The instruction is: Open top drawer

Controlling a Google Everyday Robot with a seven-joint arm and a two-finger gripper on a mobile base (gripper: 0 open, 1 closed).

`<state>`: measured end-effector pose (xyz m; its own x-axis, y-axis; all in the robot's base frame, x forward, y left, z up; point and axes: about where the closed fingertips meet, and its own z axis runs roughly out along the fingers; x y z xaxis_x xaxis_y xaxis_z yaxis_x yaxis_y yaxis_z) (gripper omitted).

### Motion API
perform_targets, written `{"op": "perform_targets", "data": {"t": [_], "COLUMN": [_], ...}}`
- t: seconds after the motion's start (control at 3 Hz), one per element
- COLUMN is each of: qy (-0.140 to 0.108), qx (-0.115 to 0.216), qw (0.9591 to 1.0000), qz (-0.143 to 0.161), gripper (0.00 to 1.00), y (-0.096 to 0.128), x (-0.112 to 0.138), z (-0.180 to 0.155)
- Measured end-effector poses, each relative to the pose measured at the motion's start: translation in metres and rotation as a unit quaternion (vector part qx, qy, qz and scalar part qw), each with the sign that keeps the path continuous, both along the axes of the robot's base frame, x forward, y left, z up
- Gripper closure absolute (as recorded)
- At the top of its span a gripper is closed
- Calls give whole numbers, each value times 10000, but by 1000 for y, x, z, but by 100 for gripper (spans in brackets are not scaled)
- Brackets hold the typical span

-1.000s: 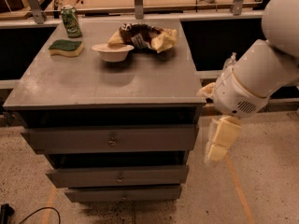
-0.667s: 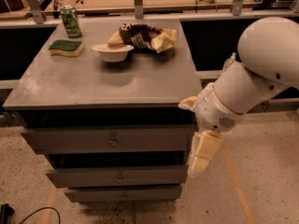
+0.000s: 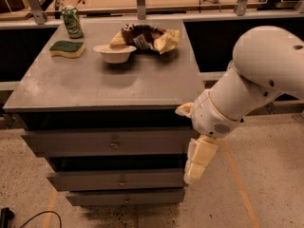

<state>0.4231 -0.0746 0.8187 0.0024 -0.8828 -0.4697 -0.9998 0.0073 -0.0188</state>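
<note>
The top drawer (image 3: 107, 142) is the widest grey metal front of three under the grey cabinet top, with a small round knob (image 3: 114, 143) at its centre. It looks closed or nearly so. My gripper (image 3: 198, 161) hangs from the white arm (image 3: 251, 84) in front of the cabinet's right edge, pointing down. It overlaps the right end of the top drawer front, well right of the knob. It holds nothing that I can see.
On the cabinet top (image 3: 104, 82) stand a green can (image 3: 72, 22), a green sponge (image 3: 67, 48), a white bowl (image 3: 114, 52) and a crumpled chip bag (image 3: 147, 36). Two narrower drawers (image 3: 118, 179) sit below. A black cable (image 3: 28, 217) lies on the floor at left.
The arm and gripper have moved left, from beside the cabinet's right side to in front of the drawers' right end. The drawers have not moved.
</note>
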Motion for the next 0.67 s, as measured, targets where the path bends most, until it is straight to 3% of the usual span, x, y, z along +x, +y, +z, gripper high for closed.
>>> {"op": "perform_targets", "data": {"t": [0.33,0.67], "qy": [51,-89], "qx": [108,80], "qw": [9997,9985], "qz": [234,529], "gripper": [0,0], "y": [24,47], "x": [2,16], "z": [-21,-47]}}
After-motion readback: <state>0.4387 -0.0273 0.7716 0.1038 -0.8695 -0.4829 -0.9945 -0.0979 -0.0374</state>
